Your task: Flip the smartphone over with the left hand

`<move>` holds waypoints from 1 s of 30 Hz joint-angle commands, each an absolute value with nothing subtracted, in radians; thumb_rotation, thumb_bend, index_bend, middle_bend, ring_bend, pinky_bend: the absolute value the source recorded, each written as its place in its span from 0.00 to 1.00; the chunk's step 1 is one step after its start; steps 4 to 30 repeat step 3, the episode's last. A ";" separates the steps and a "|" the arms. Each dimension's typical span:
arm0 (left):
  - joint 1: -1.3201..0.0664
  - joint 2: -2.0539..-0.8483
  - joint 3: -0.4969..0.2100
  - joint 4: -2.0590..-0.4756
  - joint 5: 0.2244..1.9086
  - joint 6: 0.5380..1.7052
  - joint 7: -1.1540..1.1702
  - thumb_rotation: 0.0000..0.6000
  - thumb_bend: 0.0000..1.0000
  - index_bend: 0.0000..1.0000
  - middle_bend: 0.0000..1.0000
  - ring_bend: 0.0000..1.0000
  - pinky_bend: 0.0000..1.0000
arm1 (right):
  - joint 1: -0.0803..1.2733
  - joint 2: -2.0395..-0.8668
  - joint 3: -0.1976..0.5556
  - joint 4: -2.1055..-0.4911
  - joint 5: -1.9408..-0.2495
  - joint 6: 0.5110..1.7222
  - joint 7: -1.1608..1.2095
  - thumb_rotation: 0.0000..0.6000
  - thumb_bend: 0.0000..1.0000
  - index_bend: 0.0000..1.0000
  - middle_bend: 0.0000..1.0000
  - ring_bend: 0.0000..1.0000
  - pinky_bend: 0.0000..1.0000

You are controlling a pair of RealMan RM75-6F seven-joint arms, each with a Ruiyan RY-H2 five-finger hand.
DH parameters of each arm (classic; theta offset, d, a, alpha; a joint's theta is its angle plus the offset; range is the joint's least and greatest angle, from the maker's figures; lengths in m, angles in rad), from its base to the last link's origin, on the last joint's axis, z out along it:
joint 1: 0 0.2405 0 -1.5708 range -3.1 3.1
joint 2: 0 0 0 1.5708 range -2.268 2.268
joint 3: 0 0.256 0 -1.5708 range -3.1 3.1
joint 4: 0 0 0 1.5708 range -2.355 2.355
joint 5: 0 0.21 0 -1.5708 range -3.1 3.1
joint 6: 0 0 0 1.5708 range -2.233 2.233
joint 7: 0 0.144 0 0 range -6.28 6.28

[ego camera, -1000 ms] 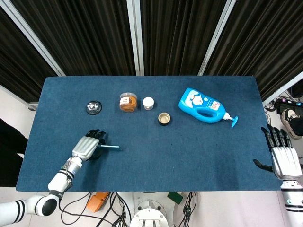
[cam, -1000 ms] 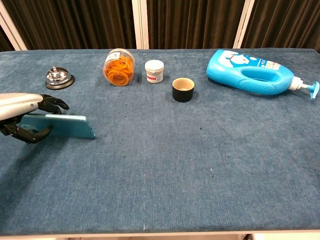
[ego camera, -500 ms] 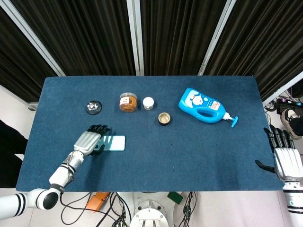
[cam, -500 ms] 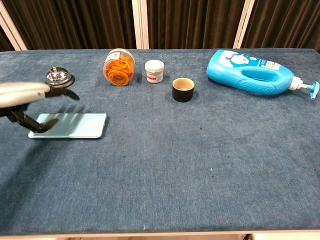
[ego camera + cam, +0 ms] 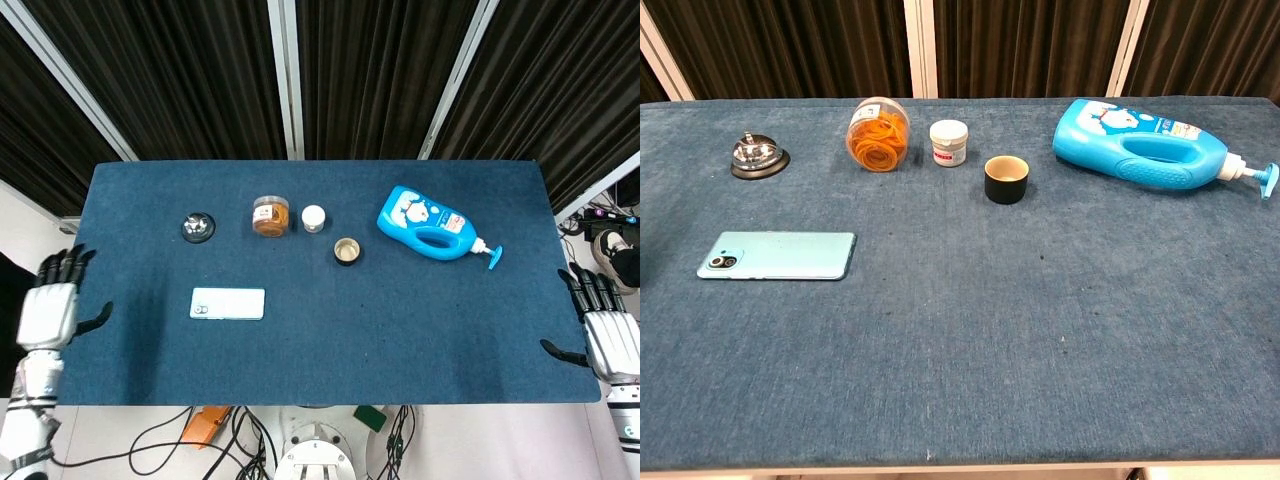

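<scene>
The light-blue smartphone (image 5: pixel 228 303) lies flat on the blue table, back side up with its camera lens at the left end (image 5: pixel 776 255). My left hand (image 5: pixel 50 308) hangs off the table's left edge, well away from the phone, fingers spread and empty. My right hand (image 5: pixel 606 334) sits beyond the right edge near the front corner, fingers apart and holding nothing. Neither hand appears in the chest view.
A silver bell (image 5: pixel 198 226), a jar of orange rubber bands (image 5: pixel 270 216), a small white jar (image 5: pixel 314 218) and a black cup (image 5: pixel 347 250) stand in a row behind the phone. A blue detergent bottle (image 5: pixel 430 224) lies at the back right.
My left hand held the phone on edge, laid it flat back side up, then let go and withdrew past the table's left edge. The right hand barely moved.
</scene>
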State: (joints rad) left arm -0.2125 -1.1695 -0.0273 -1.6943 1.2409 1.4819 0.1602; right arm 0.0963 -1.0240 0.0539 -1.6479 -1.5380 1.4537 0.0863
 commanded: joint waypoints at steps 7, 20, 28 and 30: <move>-0.090 -1.098 0.048 -1.727 1.303 1.566 0.099 1.00 0.28 0.10 0.03 0.00 0.00 | 0.103 -1.017 0.053 -1.671 -1.550 1.454 0.072 1.00 0.20 0.00 0.00 0.00 0.00; -0.090 -1.098 0.048 -1.727 1.303 1.566 0.099 1.00 0.28 0.10 0.03 0.00 0.00 | 0.103 -1.017 0.053 -1.671 -1.550 1.454 0.072 1.00 0.20 0.00 0.00 0.00 0.00; -0.090 -1.098 0.048 -1.727 1.303 1.566 0.099 1.00 0.28 0.10 0.03 0.00 0.00 | 0.103 -1.017 0.053 -1.671 -1.550 1.454 0.072 1.00 0.20 0.00 0.00 0.00 0.00; -0.090 -1.098 0.048 -1.727 1.303 1.566 0.099 1.00 0.28 0.10 0.03 0.00 0.00 | 0.103 -1.017 0.053 -1.671 -1.550 1.454 0.072 1.00 0.20 0.00 0.00 0.00 0.00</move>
